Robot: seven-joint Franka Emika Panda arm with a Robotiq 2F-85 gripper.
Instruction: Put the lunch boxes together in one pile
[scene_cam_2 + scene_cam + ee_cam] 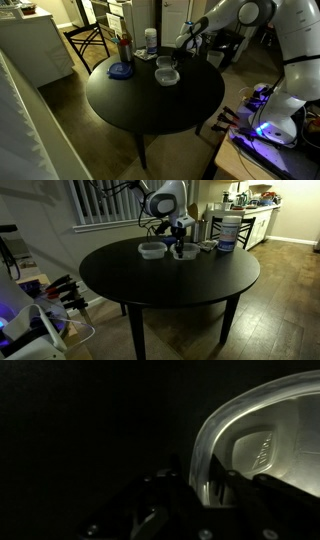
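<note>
A clear lunch box (pixel 255 430) fills the right of the wrist view, and its rim runs between my fingers. My gripper (pixel 200 485) is closing on that rim. In both exterior views the gripper (pixel 180 246) (pixel 180 52) is low over the far part of the round dark table (pixel 170 285). A second clear lunch box (pixel 152 249) sits on the table beside the gripper. An exterior view shows two clear lunch boxes close together (pixel 165 62) (pixel 168 76). I cannot make out a third one.
A tall white tub with a white lid (pixel 228 230) (pixel 150 40) stands near the table's far edge. A flat blue dish (pixel 120 70) lies close to the edge. A chair and cabinets stand on one side of the table.
</note>
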